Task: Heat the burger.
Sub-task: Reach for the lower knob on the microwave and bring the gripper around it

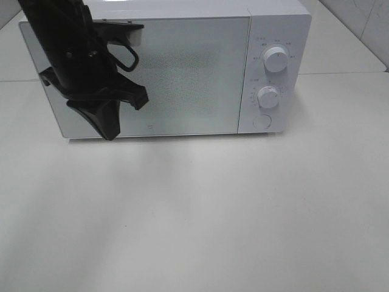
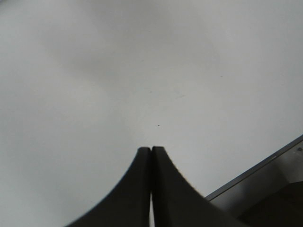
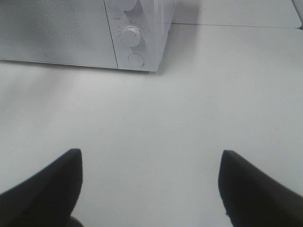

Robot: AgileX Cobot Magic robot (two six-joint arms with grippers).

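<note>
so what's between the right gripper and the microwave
Nothing but bare white tabletop lies between the open right gripper and the microwave; the right wrist view shows it.

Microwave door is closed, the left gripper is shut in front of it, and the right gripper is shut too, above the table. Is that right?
Not quite. The right gripper is open, not shut: the right wrist view shows its fingers spread wide above the table. The microwave door is closed and the left gripper is shut in front of it, as stated.
</note>
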